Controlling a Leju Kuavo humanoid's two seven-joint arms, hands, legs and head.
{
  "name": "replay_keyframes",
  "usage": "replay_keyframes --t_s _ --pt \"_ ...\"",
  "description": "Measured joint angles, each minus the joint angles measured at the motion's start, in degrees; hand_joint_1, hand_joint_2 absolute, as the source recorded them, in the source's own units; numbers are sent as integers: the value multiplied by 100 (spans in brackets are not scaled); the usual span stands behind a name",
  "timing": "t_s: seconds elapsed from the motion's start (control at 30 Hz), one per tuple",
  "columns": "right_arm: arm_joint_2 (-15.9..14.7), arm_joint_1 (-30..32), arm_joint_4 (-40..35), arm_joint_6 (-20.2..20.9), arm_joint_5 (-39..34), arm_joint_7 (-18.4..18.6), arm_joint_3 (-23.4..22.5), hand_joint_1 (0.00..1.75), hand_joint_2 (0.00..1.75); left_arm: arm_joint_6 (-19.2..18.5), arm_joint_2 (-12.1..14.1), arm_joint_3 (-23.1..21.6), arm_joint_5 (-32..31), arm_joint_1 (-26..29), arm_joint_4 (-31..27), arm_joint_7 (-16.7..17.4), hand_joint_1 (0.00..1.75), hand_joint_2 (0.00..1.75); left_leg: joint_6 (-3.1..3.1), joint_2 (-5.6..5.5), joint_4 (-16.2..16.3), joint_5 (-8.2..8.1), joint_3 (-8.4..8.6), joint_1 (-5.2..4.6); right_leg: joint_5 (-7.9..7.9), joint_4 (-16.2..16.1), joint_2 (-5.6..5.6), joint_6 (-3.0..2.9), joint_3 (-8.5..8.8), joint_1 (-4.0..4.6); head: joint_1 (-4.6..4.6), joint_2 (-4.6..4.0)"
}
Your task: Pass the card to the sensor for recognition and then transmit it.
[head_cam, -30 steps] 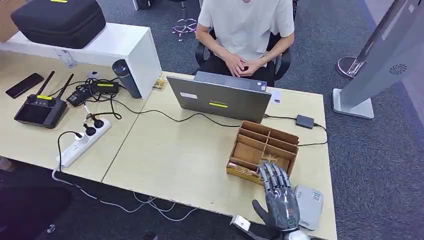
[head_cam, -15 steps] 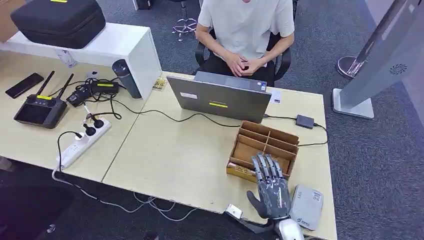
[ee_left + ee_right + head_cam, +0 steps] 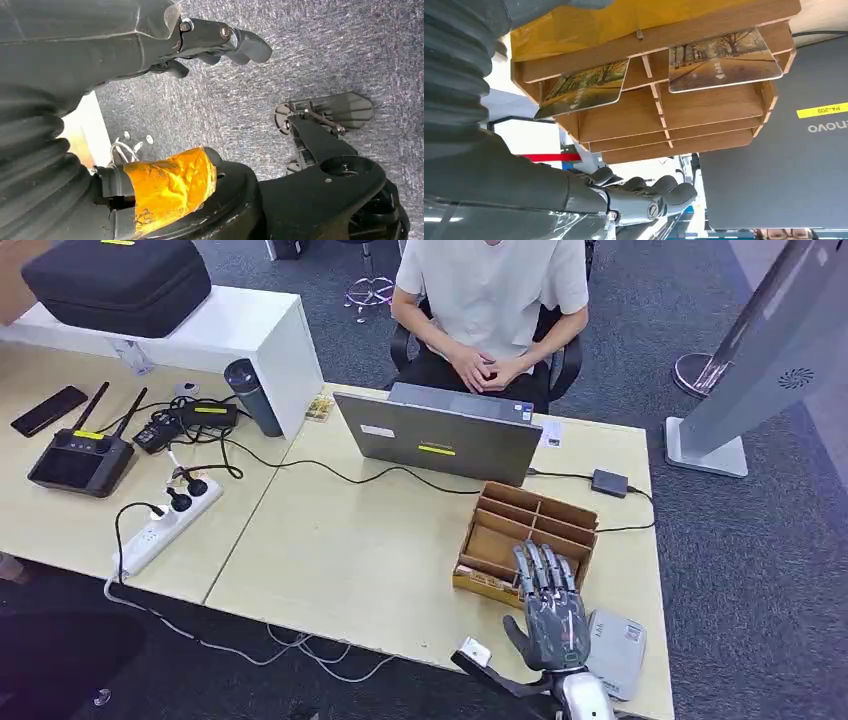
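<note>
The right robot hand hovers flat over the near edge of the desk, fingers stretched forward and slightly apart, holding nothing. Its fingertips reach over the near lip of the wooden card organiser. Compared with half a second ago it has shifted a little toward the right and forward, after having moved slightly forward and left from where it was a second ago; the thumb sticks out to the side as before.

In the right wrist view, two cards lie in the organiser's front compartments, one card in one slot and a second card in the neighbouring slot, each printed with a tree-lined road. Neither is touched by the hand.

A grey sensor box lies flat on the desk just beside the hand, on its right. A grey laptop stands open behind the organiser, and a person sits behind it with hands clasped, unchanged.

The left robot hand hangs over the carpet with fingers open and nearly straight, holding nothing.
</note>
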Motion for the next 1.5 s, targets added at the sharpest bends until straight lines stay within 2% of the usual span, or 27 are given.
replay_keyframes --t_s 0.27,0.9,1.5 --pt "-2 0 2 0 52 53 -57 0 175 0 -2 0 2 0 0 0 0 175 0 0 0 0 0 0 0 0 0 0 0 0 0 0" --pt "-42 66 -415 -2 -127 -138 -697 0 175 -15 33 96 -42 2 0 0 0 175 0 0 0 0 1 0 0 0 0 0 -1 0 0 0" --pt "-44 102 -468 -13 -212 -256 -774 0 175 -17 52 109 -59 1 0 0 0 175 0 0 0 0 0 0 0 0 0 0 -1 0 2 0"
